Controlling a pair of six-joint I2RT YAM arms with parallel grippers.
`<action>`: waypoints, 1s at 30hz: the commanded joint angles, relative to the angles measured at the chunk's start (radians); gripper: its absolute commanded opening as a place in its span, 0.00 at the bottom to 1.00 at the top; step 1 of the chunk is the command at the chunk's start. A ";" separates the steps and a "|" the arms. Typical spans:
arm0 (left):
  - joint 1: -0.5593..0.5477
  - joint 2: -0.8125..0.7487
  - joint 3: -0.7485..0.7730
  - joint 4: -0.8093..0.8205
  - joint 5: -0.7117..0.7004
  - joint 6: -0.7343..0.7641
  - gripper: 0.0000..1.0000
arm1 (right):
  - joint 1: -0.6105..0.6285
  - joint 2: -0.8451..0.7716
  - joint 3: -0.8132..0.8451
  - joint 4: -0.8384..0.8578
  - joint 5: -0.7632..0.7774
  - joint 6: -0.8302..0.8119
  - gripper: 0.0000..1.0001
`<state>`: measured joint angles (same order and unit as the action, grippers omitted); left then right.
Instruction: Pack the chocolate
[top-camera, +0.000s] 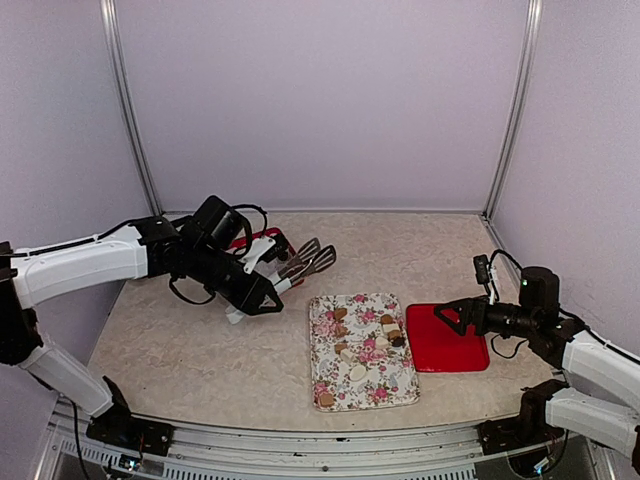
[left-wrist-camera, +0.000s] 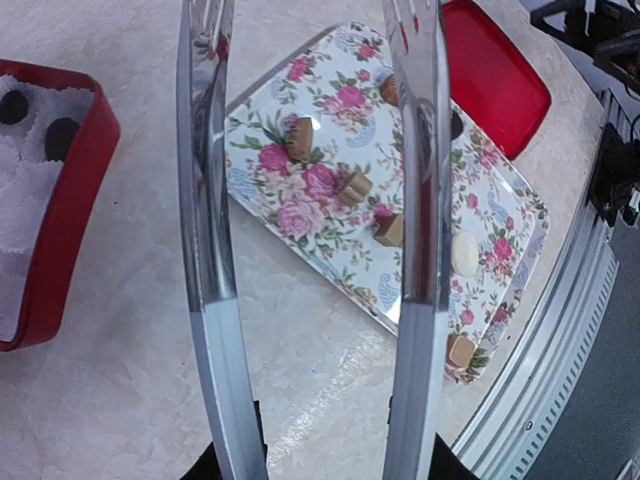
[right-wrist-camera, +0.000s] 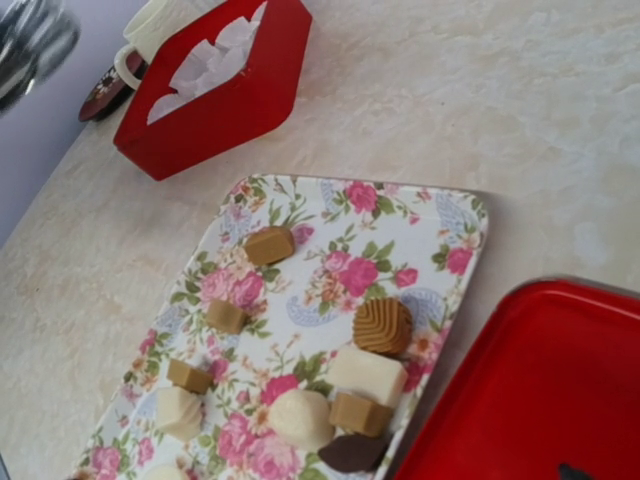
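Several chocolate pieces (top-camera: 360, 350), tan, cream and dark, lie on the floral tray (top-camera: 385, 390); close up they show in the right wrist view (right-wrist-camera: 382, 325). My left gripper (top-camera: 255, 290) is shut on metal tongs (top-camera: 310, 260), held over the table left of the tray. The tongs' two arms (left-wrist-camera: 205, 250) stand apart with nothing between them. The red box (left-wrist-camera: 70, 200) with a white liner holds two dark chocolates (left-wrist-camera: 62, 135). My right gripper (top-camera: 455, 315) is open above the red lid (top-camera: 447, 338); its fingers are out of its own wrist view.
A cream mug (right-wrist-camera: 150, 40) stands left of the red box (right-wrist-camera: 230, 100). The red lid (right-wrist-camera: 560, 390) lies right of the floral tray (right-wrist-camera: 330, 270). A metal frame edge (left-wrist-camera: 560, 330) runs along the table front. Purple walls enclose the back and sides.
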<state>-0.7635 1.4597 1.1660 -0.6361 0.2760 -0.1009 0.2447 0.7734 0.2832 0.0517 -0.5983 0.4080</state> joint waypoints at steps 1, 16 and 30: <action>-0.114 -0.042 -0.063 -0.010 -0.091 -0.034 0.41 | -0.017 -0.017 0.014 0.009 -0.009 -0.003 1.00; -0.411 0.075 -0.162 0.070 -0.242 -0.145 0.41 | -0.017 -0.032 0.008 0.001 -0.011 0.000 1.00; -0.459 0.216 -0.095 0.050 -0.294 -0.116 0.39 | -0.017 -0.049 -0.003 -0.008 -0.005 -0.001 1.00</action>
<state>-1.2140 1.6535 1.0225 -0.6056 0.0055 -0.2317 0.2447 0.7380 0.2832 0.0502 -0.5987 0.4084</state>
